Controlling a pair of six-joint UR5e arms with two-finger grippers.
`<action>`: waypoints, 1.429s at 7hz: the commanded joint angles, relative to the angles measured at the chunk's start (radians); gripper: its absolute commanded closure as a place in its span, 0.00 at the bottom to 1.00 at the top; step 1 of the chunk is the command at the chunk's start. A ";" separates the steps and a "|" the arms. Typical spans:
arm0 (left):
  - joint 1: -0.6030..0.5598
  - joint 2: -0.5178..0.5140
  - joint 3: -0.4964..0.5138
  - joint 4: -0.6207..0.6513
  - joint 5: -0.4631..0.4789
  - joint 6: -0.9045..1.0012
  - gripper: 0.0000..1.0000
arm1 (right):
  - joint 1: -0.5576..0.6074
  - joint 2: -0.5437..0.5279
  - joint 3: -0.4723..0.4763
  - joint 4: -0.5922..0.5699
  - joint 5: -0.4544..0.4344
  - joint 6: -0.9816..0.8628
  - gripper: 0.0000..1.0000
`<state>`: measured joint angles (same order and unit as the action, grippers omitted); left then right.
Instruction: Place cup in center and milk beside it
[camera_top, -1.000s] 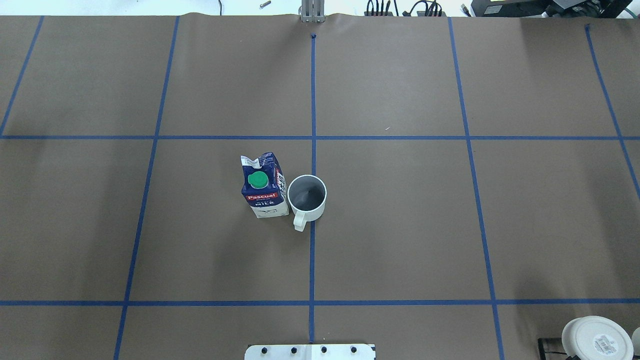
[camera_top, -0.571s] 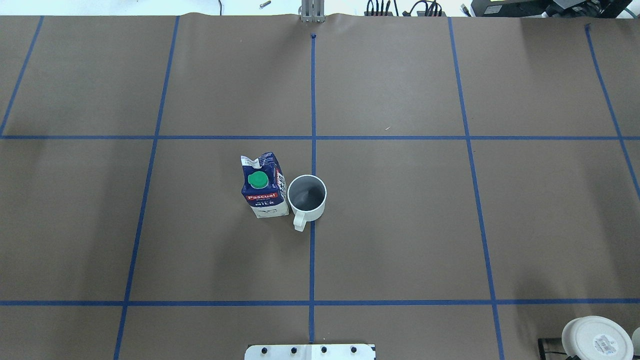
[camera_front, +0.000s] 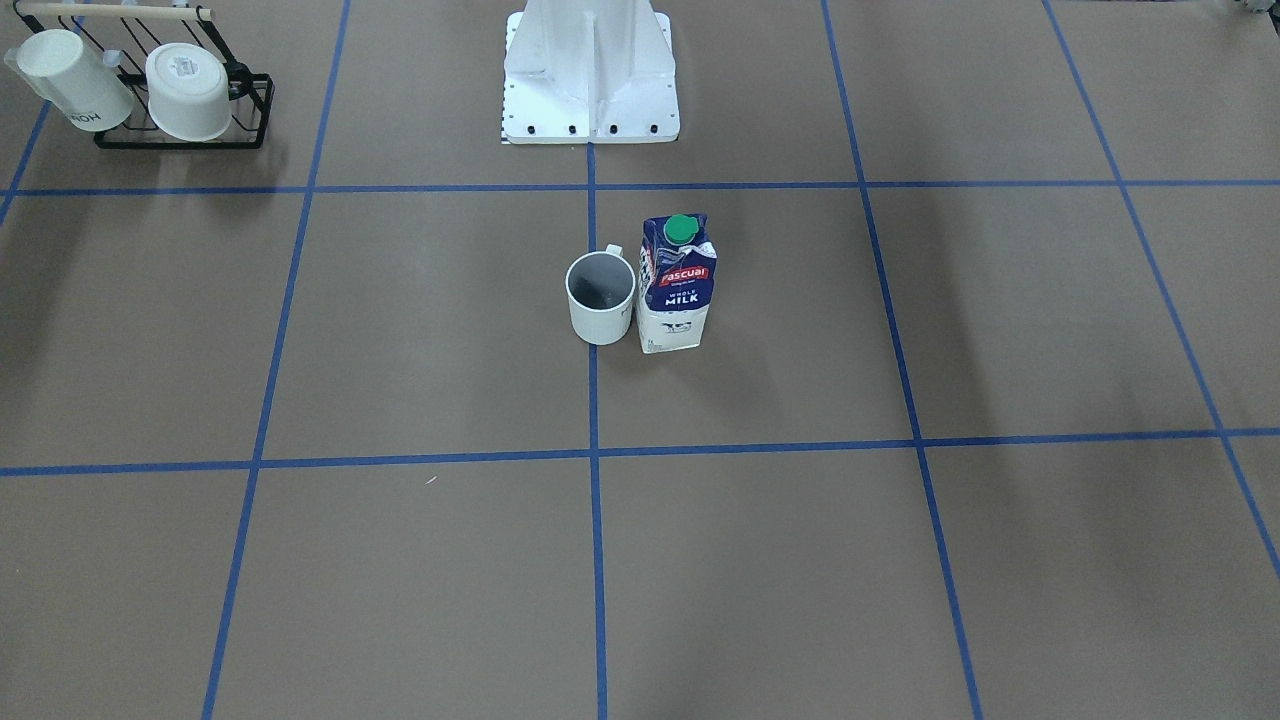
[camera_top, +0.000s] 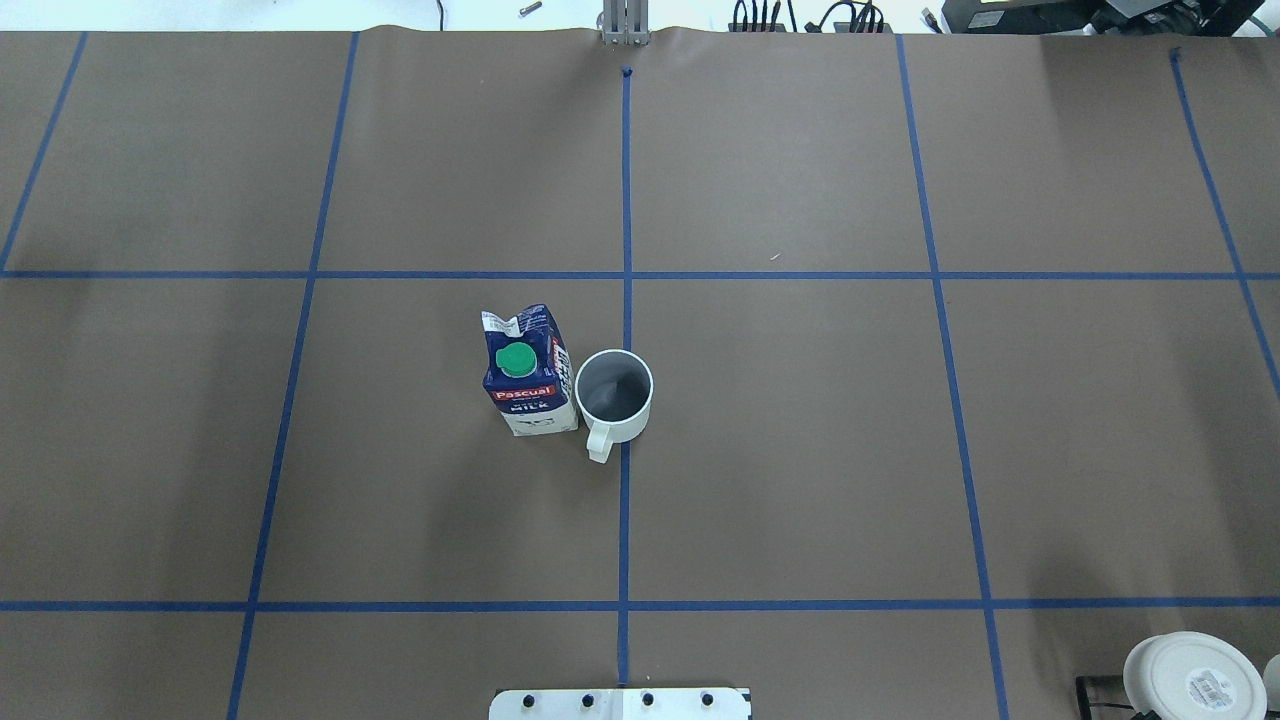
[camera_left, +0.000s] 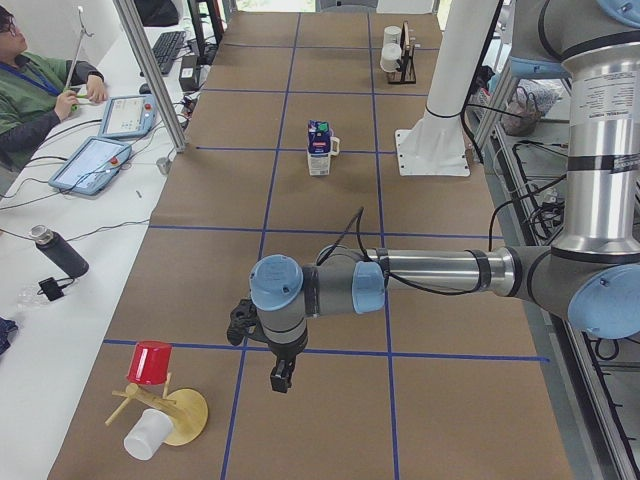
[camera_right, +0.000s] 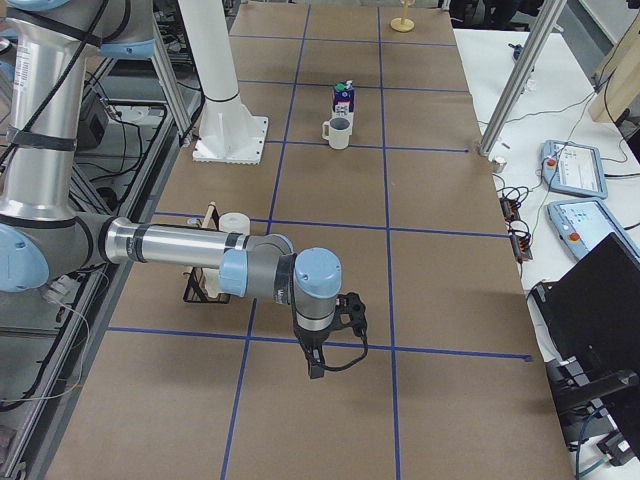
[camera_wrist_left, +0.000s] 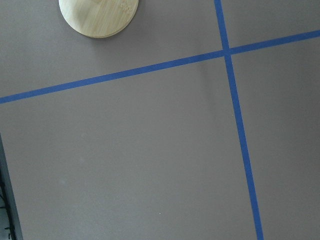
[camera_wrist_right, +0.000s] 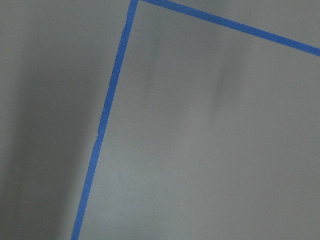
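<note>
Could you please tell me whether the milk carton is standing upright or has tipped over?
Upright. The milk carton stands on its base with its green cap on top, close beside the cup.

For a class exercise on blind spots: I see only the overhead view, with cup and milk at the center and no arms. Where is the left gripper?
Observer: In the exterior left view, the left gripper hangs near a wooden stand holding a red cup, far from the milk.
Operator: And the right one?
Observer: The exterior right view shows the right gripper hanging near a black rack, far from the cup.
Operator: What is in that rack?
Observer: Two white cups lying on their sides, seen in the front-facing view.
</note>
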<state>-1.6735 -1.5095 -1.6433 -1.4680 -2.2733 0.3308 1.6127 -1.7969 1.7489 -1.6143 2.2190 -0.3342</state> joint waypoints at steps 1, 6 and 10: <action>0.001 0.000 -0.003 0.000 0.000 0.004 0.01 | 0.001 -0.001 -0.005 0.001 -0.002 0.000 0.00; 0.000 0.000 -0.016 0.005 0.001 0.005 0.01 | 0.001 0.002 0.004 0.002 -0.001 0.014 0.00; 0.000 0.000 -0.010 0.005 0.001 0.007 0.01 | 0.001 -0.001 0.004 0.001 -0.002 0.014 0.00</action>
<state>-1.6725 -1.5094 -1.6548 -1.4641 -2.2718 0.3373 1.6138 -1.7958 1.7535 -1.6132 2.2158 -0.3207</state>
